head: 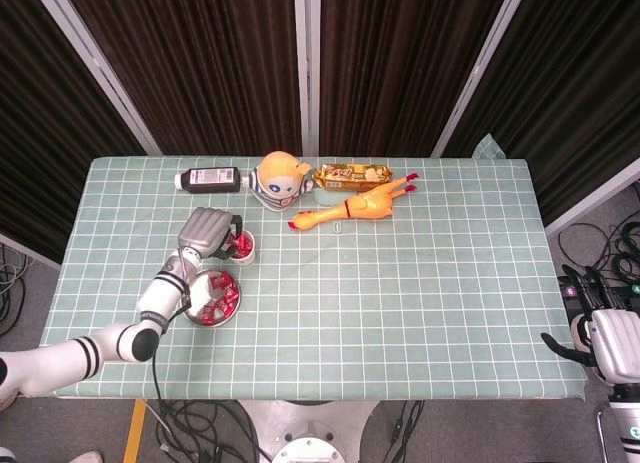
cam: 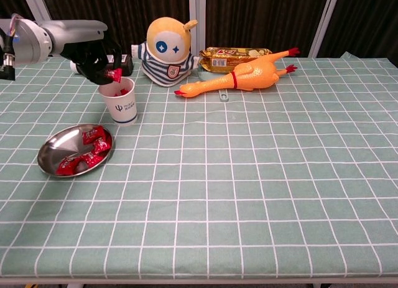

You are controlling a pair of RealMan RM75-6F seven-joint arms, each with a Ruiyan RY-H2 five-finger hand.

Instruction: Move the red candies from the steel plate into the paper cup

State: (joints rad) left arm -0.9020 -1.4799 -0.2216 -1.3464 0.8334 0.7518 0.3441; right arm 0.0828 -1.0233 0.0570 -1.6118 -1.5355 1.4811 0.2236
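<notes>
We have one red candy (cam: 113, 74) pinched in the fingertips of our left hand (cam: 96, 56), just above the mouth of the paper cup (cam: 120, 100). The cup already holds some red pieces. More red candies (cam: 87, 152) lie in the steel plate (cam: 52, 153), which sits near the cup, on its side toward us.

We judge these wrapped candies light and small, with crinkly wrappers that could slip; a pinch across the body of a piece looks safer than one on a twisted wrapper end. The cup is light too, so a knock on its rim could tip it.

Behind the cup lie a dark bottle (cam: 101, 65) and a plush doll (cam: 165, 51); further off to the cup's right are a rubber chicken (cam: 242, 75) and a snack packet (cam: 235, 53).

Our right hand (head: 600, 333) hangs well away from the cup, off the table's (head: 420, 313) far-right edge; we cannot tell how its fingers lie.
</notes>
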